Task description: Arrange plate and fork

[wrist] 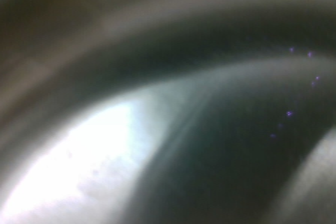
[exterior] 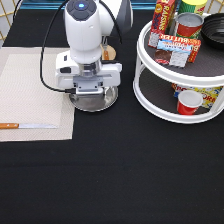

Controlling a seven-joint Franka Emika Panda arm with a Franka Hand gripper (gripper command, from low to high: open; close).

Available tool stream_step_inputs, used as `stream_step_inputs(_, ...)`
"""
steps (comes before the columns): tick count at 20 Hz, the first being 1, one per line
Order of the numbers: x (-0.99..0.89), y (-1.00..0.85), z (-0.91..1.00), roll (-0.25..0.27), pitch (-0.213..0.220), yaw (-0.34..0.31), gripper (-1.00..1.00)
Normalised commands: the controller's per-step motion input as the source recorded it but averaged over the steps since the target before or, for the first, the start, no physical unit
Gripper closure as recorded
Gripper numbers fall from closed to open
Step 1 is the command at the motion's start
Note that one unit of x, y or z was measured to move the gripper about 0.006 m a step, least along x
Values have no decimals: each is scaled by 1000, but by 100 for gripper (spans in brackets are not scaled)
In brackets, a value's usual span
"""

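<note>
plate (exterior: 95, 101) sits on the black table (exterior: 115, 175) just off the mat's (exterior: 30, 95) right edge, at about 11 o'clock from the exterior view's centre, with your gripper (exterior: 93, 93) low over it, right at its surface. whether the fingers are spread or pinching the rim, you cannot tell; the hand hides them. the wrist view shows only shiny curved metal (wrist: 112, 150) close up. a knife (exterior: 27, 126) lies along the mat's lower edge at 9 o'clock; no fork is visible. a two-tier rack (exterior: 175, 75) stands at 2 o'clock. risks, by judgement: the smooth rim may slip from a shallow grip, and a swing toward the rack could knock it.
</note>
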Motion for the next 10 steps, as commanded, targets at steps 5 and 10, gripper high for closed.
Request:
stream_step_inputs(5, 341, -714, 46, 165, 137, 0, -100)
stream_step_inputs(10, 300, -697, 122, 164, 179, 0, -100)
